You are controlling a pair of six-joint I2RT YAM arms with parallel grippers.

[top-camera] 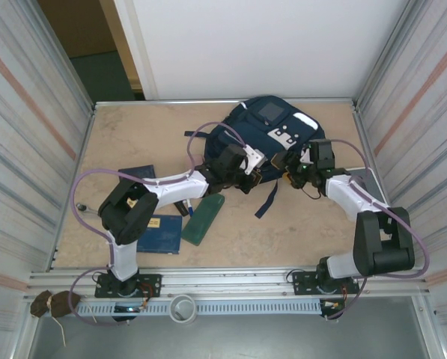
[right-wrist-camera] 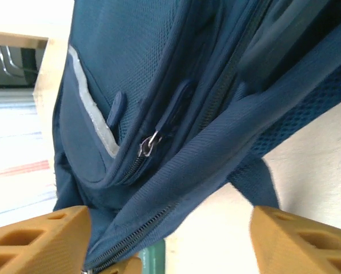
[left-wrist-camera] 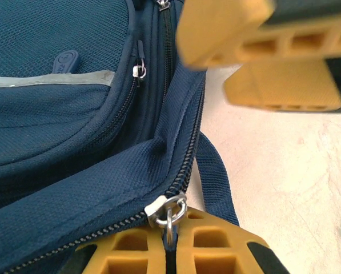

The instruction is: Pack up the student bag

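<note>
The bag (top-camera: 272,131) lies at the upper centre of the top view, on the table (top-camera: 133,142). Its inside is hidden and the zip teeth left of the slider look meshed, so nothing can be seen packed in it. At the bottom edge of the left wrist view, the left gripper (left-wrist-camera: 169,242) pinches the metal zip pull (left-wrist-camera: 169,216), pads pressed together on its ring. The right gripper (right-wrist-camera: 170,228), just beside it at the bag's lower edge, stands spread wide, with a fold of the bag's rim between its fingers but not gripped. The likeliest trouble: with no hold on the fabric, a tug on the pull may drag the whole bag across the table rather than run the slider. The small ring could also slip from the pads, or the slider could jam where the cloth creases. A loose strap (top-camera: 266,200) trails toward the lower centre. A green case (top-camera: 203,219) and a notebook (top-camera: 159,233) lie at lower left, outside the bag; whether the case holds anything cannot be told.
</note>
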